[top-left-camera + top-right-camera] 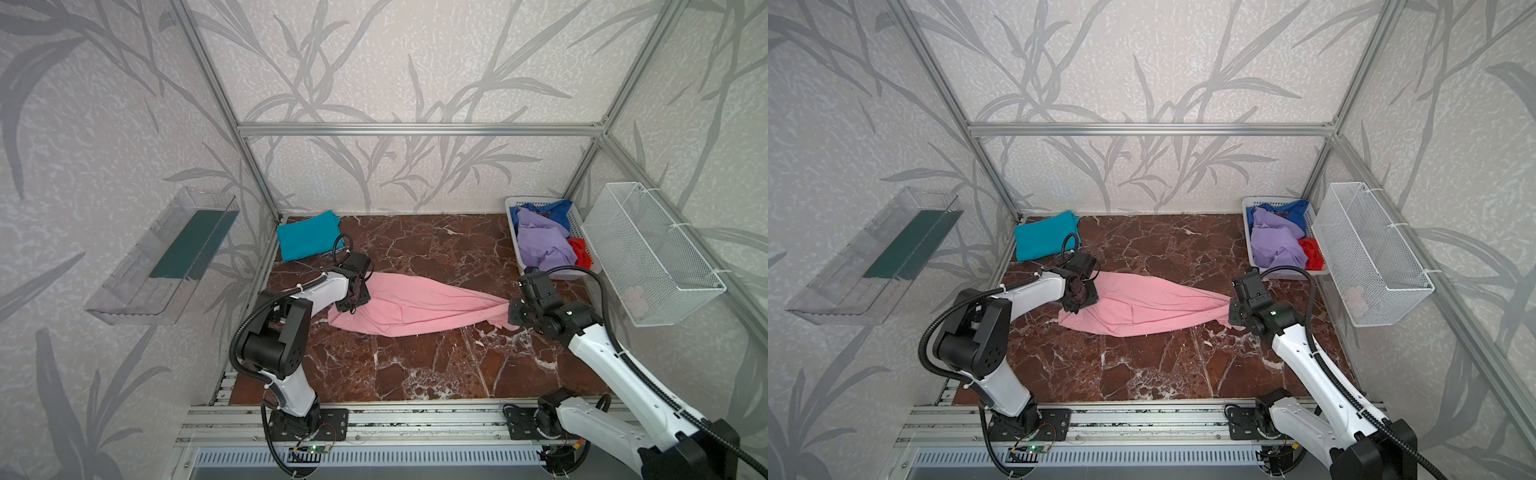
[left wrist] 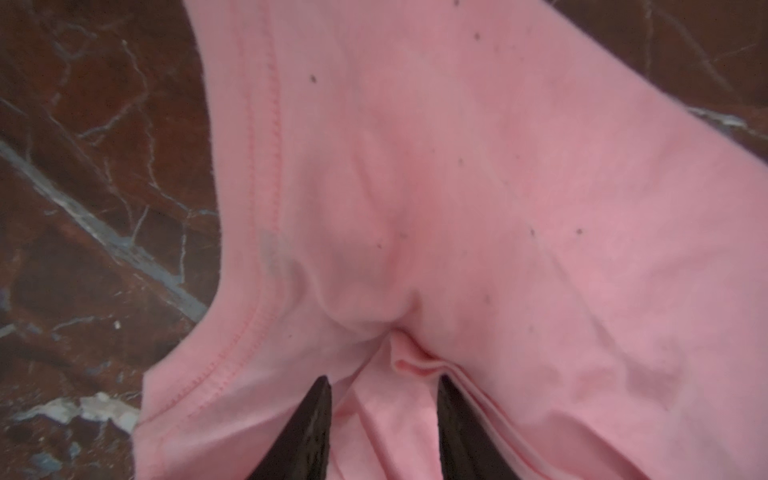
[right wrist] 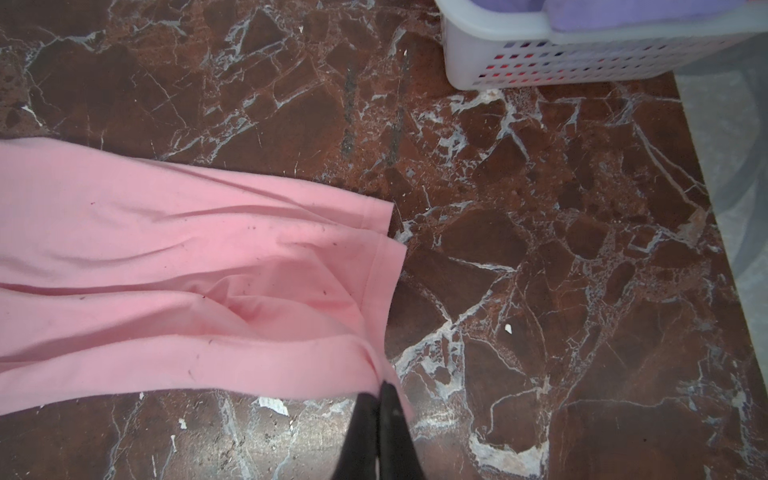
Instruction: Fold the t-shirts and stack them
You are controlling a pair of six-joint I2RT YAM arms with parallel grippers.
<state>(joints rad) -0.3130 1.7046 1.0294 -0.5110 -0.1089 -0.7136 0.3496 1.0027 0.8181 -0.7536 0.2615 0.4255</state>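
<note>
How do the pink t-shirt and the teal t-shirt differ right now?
The pink t-shirt lies stretched long and creased mid-table; the teal t-shirt sits folded into a compact rectangle at the far left corner. The pink one is pinched at one end by the right gripper, with the left gripper astride its other end; the teal one is untouched. Both rest on the marble table.

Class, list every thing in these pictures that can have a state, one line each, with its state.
pink t-shirt, unfolded, drawn out long on the table
teal t-shirt, folded, back of the table
lavender t-shirt, crumpled in the basket
blue t-shirt, crumpled in the basket
red t-shirt, crumpled in the basket
left gripper, open, pink cloth between its jaws
right gripper, shut on the pink t-shirt's hem
</note>
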